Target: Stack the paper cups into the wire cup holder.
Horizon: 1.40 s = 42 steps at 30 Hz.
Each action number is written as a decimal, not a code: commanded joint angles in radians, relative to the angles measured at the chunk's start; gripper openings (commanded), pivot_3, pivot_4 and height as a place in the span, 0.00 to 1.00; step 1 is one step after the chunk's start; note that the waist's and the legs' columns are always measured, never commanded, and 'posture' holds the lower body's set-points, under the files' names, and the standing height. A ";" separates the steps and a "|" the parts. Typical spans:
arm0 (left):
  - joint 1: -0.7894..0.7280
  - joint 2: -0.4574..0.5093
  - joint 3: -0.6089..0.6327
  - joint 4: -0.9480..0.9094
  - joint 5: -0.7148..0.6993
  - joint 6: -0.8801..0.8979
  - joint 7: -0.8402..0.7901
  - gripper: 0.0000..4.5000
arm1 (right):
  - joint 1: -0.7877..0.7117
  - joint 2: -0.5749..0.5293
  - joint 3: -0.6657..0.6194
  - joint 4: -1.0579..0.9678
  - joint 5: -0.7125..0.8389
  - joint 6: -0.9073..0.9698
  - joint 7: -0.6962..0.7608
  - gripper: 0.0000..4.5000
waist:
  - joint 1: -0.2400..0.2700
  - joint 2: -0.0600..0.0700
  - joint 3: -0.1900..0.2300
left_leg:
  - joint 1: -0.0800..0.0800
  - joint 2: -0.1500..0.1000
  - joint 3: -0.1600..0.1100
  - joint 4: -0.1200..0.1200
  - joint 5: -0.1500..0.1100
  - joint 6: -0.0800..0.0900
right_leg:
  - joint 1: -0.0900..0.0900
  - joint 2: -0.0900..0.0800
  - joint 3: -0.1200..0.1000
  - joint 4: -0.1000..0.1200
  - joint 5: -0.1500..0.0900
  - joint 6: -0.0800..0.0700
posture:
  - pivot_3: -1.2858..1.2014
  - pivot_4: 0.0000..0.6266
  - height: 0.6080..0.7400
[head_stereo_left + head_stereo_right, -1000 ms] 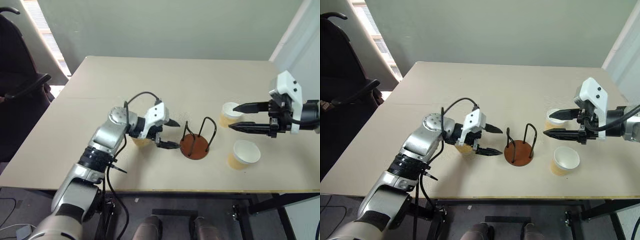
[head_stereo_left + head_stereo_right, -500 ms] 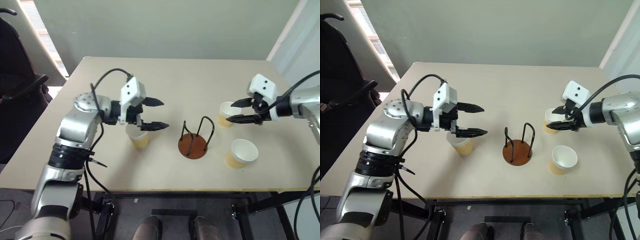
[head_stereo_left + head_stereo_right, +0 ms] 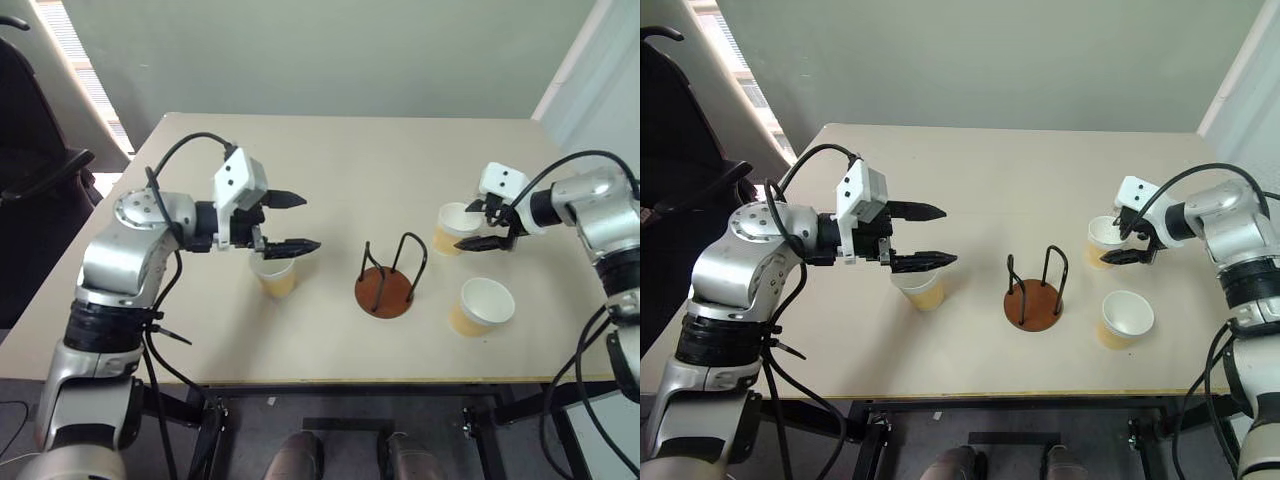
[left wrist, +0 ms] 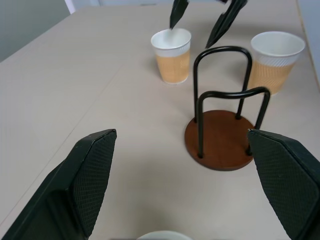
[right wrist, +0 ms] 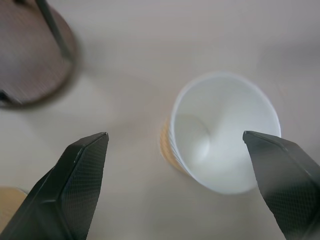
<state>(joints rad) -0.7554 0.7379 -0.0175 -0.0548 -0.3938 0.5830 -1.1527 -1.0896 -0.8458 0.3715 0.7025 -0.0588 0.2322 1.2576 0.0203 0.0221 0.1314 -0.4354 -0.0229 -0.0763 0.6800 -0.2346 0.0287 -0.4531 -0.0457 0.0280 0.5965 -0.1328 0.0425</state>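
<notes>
The wire cup holder [image 3: 385, 291] stands at the table's middle, a brown disc with black loops and nothing in it. One paper cup [image 3: 276, 277] stands upright to its left. My left gripper [image 3: 300, 222] hovers open just above that cup without touching it. Two more paper cups stand to the holder's right, a far one [image 3: 453, 228] and a near one [image 3: 481, 307]. My right gripper [image 3: 467, 226] is open, one finger on each side of the far cup's rim. The right wrist view looks down into this cup [image 5: 225, 132] between the fingers [image 5: 82, 165].
The tan table [image 3: 330, 165] has its front edge close to the near cup and its right edge well beyond both right cups. A black chair [image 3: 40, 170] stands off the table's left side.
My left gripper has risen and drawn back to the left, away from the holder; its cup stayed put. My right gripper has reached forward and down to the far cup and opened wider.
</notes>
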 commanded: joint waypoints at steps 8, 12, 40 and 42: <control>0.008 0.020 0.020 -0.056 -0.028 0.009 0.019 1.00 | -0.097 0.094 0.032 0.210 -0.165 -0.206 0.005 0.86 | -0.001 0.000 0.000 | 0.000 0.000 -0.001 -0.001 0.001 -0.003 | -0.002 0.000 0.000 0.004 0.000 -0.005 | 0.52 0.24 1.00; 0.010 0.029 0.017 -0.053 -0.030 0.006 0.004 1.00 | -0.100 0.100 0.015 0.201 -0.176 -0.232 0.026 0.56 | 0.000 0.000 0.000 | 0.000 0.000 -0.001 -0.001 0.001 -0.003 | -0.002 0.000 -0.001 0.005 0.000 -0.006 | 0.52 0.24 1.00; -0.012 0.000 -0.027 0.002 -0.022 -0.037 -0.049 1.00 | -0.052 -0.112 -0.093 -0.942 0.253 0.348 0.327 0.01 | -0.013 0.000 0.000 | 0.001 0.000 -0.004 -0.005 0.007 -0.008 | -0.002 0.002 -0.001 0.003 -0.004 -0.012 | 0.52 0.24 1.00; -0.014 -0.001 -0.029 0.003 -0.021 -0.037 -0.049 1.00 | -0.046 -0.110 -0.080 -0.924 0.236 0.318 0.322 0.01 | -0.013 0.000 0.001 | 0.001 0.000 -0.004 -0.005 0.007 -0.008 | -0.003 0.002 -0.001 0.004 -0.004 -0.012 | 0.52 0.24 1.00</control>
<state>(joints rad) -0.7434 0.7324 -0.0551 -0.0412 -0.4094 0.5617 -1.1984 -1.1230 -0.9521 0.3022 -0.2260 0.1928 0.5786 1.5914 0.0071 0.0221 0.1320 -0.4346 -0.0223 -0.0805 0.6746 -0.2271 0.0201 -0.4561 -0.0433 0.0267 0.6015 -0.1367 0.0304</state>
